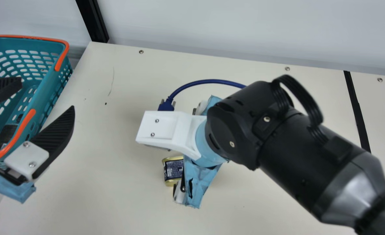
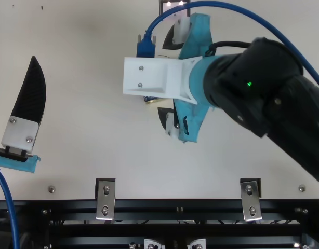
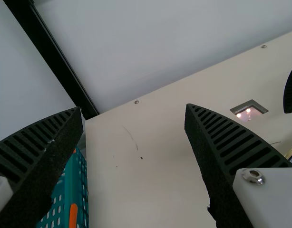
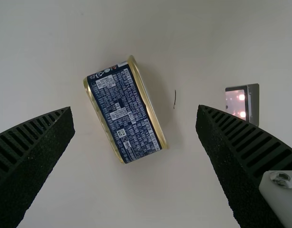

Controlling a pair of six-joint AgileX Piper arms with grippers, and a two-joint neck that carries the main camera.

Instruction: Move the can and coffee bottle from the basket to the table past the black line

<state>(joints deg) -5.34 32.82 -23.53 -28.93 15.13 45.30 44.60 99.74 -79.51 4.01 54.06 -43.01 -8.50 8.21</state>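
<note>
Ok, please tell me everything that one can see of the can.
The can is short, looks like metal, with gold-coloured rims and a dark blue label with small pale print. It lies on its side on the table, between the basket and the black line. My right gripper is over it, its open fingers on either side, not touching it.

Over there the can (image 4: 124,114) wears navy dotted with white print, its rims gold; the basket (image 1: 48,85) is teal, latticed with rows of oblong holes, its handle (image 1: 21,131) bright orange; the table (image 1: 114,195) is cream, striped by the black line (image 1: 356,111); the cable (image 1: 208,81) is deep blue.
</note>
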